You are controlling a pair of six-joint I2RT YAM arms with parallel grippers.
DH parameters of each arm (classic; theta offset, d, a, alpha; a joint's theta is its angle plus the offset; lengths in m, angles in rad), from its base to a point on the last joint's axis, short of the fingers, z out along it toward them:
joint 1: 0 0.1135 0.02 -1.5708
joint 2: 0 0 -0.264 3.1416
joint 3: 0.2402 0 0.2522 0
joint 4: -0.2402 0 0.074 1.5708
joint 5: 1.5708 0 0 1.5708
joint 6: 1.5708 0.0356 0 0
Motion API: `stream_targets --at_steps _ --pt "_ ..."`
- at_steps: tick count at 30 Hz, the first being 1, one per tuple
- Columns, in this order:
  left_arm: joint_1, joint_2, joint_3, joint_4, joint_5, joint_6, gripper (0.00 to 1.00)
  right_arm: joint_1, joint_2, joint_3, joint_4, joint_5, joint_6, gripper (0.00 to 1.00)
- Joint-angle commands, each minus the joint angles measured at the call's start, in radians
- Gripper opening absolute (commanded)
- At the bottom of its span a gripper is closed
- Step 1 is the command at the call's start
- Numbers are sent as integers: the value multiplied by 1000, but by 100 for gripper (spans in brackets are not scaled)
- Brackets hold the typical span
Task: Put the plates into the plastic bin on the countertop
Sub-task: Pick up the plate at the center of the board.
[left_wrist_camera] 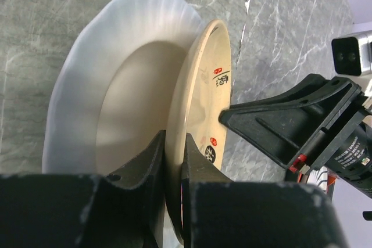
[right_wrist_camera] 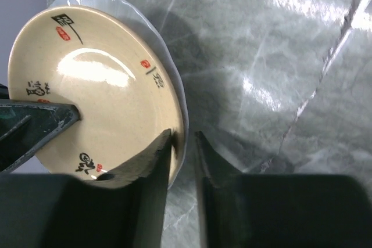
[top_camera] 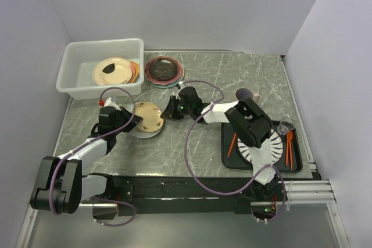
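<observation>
Nearest on the right, the black tray [top_camera: 226, 162] is holding a white striped plate [top_camera: 265, 154], orange sticks [top_camera: 289, 149] and a small clear bowl [top_camera: 285, 127].

At mid-table, the left gripper [left_wrist_camera: 175, 143] is clamping the near rim of the tan-gold plate [right_wrist_camera: 99, 85], with one finger above the rim and one below. That plate is sitting over the white plate [left_wrist_camera: 104, 74], offset from it and seemingly tilted up. The white plate is lying on the countertop [top_camera: 232, 74]. The right gripper [right_wrist_camera: 185, 140] is straddling the opposite rim with its jaws a little apart. A sliver of countertop is showing in the gap, so it is not pinching anything.

Farther back on the left, the plastic bin [top_camera: 67, 76] is standing on the countertop. It is holding a pale yellow plate [top_camera: 113, 71] with a dark mark, and an orange plate [top_camera: 137, 68] is peeking out beneath that. Just beside the bin's right wall, a stack of dark brown, pink and light blue plates is waiting on the countertop, outside the bin.
</observation>
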Motion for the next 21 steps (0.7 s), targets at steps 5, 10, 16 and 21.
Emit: stream_targets --at_steps 5,10,16,21 --pt "1 -40 34 -84 -78 51 1 9 -79 -44 24 -7 -22 46" --pt "1 -62 34 -96 -83 53 1 8 -119 -70 41 -8 -24 59" --pt "1 -83 50 -127 -84 57 1 8 -181 -98 47 -2 -36 69" --pt "1 -118 58 -147 -81 54 1 2 -272 -116 59 2 -33 75"
